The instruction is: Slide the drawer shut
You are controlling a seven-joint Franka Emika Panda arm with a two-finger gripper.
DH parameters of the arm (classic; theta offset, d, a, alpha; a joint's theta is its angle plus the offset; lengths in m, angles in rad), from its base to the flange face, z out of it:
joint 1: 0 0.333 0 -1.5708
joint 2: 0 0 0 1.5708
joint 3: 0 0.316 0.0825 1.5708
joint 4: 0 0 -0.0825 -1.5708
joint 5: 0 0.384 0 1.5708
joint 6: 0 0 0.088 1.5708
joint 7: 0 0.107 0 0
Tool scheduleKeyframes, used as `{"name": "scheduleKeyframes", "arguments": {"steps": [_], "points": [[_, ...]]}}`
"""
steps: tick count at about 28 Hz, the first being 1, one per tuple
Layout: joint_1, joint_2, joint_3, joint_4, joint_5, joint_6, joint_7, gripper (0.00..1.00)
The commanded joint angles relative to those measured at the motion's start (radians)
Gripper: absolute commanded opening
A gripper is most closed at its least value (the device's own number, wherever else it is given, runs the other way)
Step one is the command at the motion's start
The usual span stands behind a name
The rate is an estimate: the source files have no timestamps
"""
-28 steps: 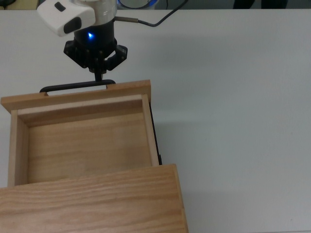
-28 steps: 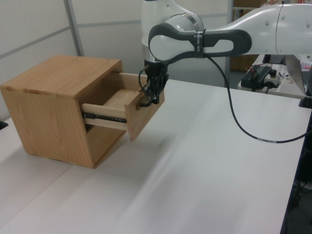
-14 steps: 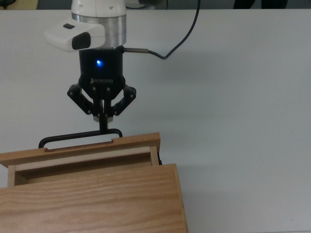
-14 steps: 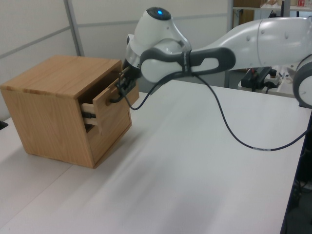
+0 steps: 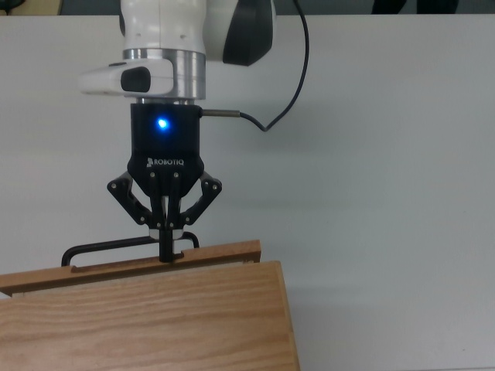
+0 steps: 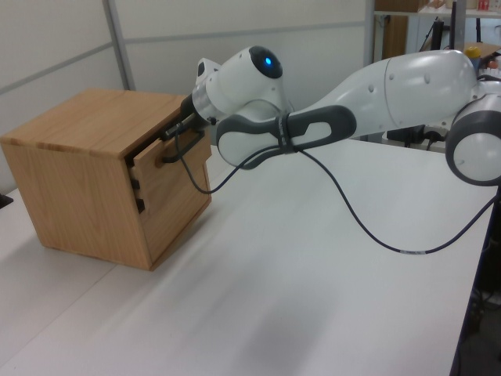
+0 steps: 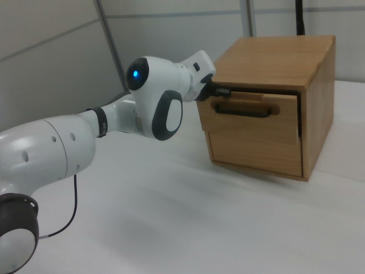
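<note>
White table, wooden cabinet standing on it, black cable

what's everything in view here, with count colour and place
cabinet: one, light wood grain, on the table at the left view's left
drawer: one, light pine, upper slot of the cabinet, front panel sticking out only slightly
handle: one, thin black bar, on the drawer's front panel
table: one, white, under everything
cable: one, black, hanging from the arm in a loop down to the table
arm: one, white with dark grey joints, reaching in from the left view's right
hand: one, black with a blue light, fingers shut together, tips pressed at the drawer front by the handle
</note>
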Motion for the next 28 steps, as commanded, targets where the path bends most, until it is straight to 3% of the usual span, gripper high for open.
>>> {"name": "scheduleKeyframes", "arguments": {"steps": [1, 6, 17, 24, 27, 28], "points": [[0.014, 0.065, -0.005, 0.003, -0.015, 0.108, -0.012, 0.0], [0.017, 0.109, -0.005, 0.004, -0.015, 0.217, -0.014, 0.0], [0.029, 0.122, -0.005, 0.006, -0.013, 0.222, -0.011, 0.0], [0.035, 0.07, -0.007, 0.004, -0.005, 0.191, -0.008, 0.0], [0.035, 0.031, -0.007, 0.006, 0.002, 0.084, -0.005, 0.0], [0.035, -0.004, -0.005, 0.009, 0.002, -0.018, -0.003, 0.0]]}}
